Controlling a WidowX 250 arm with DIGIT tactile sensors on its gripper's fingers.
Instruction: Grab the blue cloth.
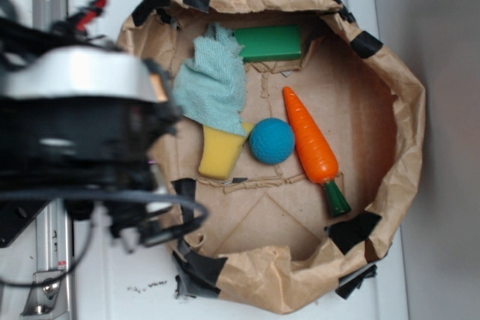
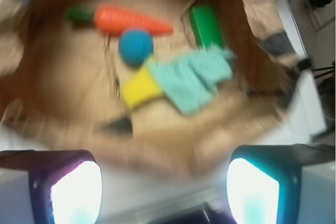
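Note:
The blue cloth (image 1: 214,86) is a pale blue-green rag lying in the upper left of the brown paper basin (image 1: 397,110), its lower edge over the yellow sponge wedge (image 1: 221,151). In the wrist view the cloth (image 2: 195,77) lies right of the sponge (image 2: 139,88) and below the blue ball (image 2: 135,46). My gripper (image 2: 165,190) is open and empty, its two pads wide apart, held above the basin's near rim, well short of the cloth. In the exterior view the arm (image 1: 75,125) is a large blurred mass left of the basin, fingers not distinguishable.
A blue ball (image 1: 271,141), an orange carrot (image 1: 310,142) with a green stem and a green block (image 1: 268,43) lie in the basin beside the cloth. The basin's crumpled paper wall carries black tape patches (image 1: 352,230). A metal rail (image 1: 49,260) runs down the left.

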